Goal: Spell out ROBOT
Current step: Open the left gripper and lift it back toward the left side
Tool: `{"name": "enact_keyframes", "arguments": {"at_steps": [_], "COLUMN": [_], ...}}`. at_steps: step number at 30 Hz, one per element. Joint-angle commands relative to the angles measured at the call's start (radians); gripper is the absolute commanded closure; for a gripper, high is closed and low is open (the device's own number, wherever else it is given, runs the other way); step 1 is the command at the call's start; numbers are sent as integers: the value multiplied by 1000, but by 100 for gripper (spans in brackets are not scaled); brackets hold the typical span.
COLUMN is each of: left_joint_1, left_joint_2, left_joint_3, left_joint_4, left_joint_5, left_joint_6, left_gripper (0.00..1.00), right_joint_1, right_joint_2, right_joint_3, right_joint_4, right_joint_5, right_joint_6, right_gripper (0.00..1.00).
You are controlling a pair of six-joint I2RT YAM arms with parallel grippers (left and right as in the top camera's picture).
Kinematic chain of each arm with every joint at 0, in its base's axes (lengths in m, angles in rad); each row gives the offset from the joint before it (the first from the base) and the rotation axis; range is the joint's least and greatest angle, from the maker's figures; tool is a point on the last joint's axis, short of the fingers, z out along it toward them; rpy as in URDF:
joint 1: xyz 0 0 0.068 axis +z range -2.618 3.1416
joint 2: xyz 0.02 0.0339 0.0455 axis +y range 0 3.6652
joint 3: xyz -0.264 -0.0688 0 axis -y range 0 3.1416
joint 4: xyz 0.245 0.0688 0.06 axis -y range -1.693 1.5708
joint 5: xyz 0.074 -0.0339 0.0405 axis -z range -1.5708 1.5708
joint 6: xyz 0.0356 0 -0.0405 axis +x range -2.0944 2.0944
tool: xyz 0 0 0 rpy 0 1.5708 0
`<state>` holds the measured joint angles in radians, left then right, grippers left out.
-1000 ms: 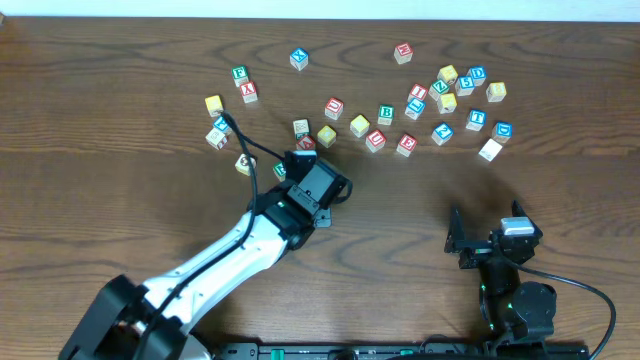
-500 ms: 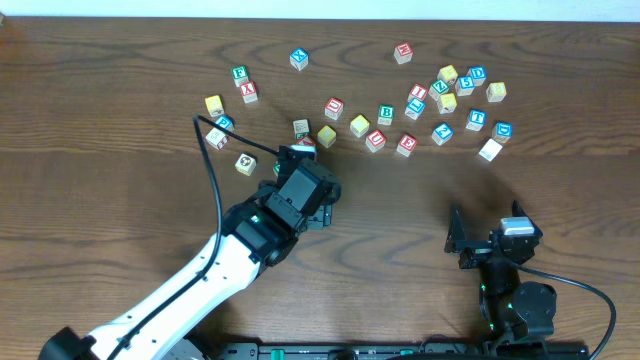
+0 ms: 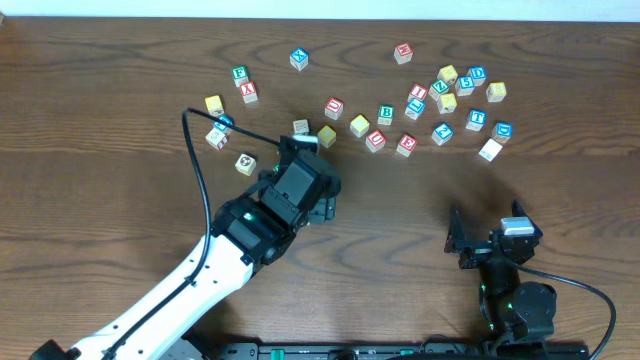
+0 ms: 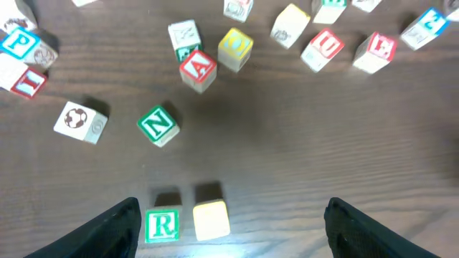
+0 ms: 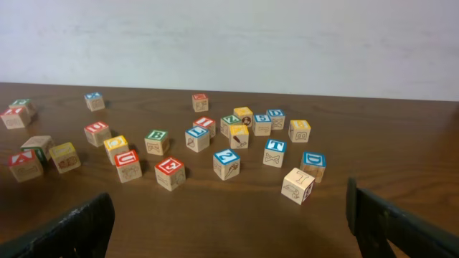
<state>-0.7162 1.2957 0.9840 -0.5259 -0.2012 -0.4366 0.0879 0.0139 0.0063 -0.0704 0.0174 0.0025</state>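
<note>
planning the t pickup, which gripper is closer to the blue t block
Right. The right gripper sits straight back from the blue T block, toward the robot; the left gripper is farther off to its left, above the R block.

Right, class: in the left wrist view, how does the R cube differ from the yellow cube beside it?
The R cube has a green letter in a green frame on top; the yellow cube has a plain top with no letter. In that view the R cube lies left, the yellow cube right. Both are small wooden cubes lying flat, side by side.
</note>
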Motion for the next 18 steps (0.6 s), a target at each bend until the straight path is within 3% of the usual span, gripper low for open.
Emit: {"name": "enact_keyframes", "arguments": {"at_steps": [1,18], "left_joint_1": [5,82], "left_joint_2": [-9,-9], "left_joint_3": [53,175], "left_joint_4": [-20,-145], "left_joint_5": [10,61], "left_joint_6": [18,78], "left_gripper": [20,19], "right_joint_1": [-6,-6], "right_joint_2": [-2,-2], "right_joint_3": [-1,-1], "right_joint_4": [-5,-5], "right_joint_5": [-5,-5], "right_joint_6": [-11,-11], "right_gripper": [1,1]}}
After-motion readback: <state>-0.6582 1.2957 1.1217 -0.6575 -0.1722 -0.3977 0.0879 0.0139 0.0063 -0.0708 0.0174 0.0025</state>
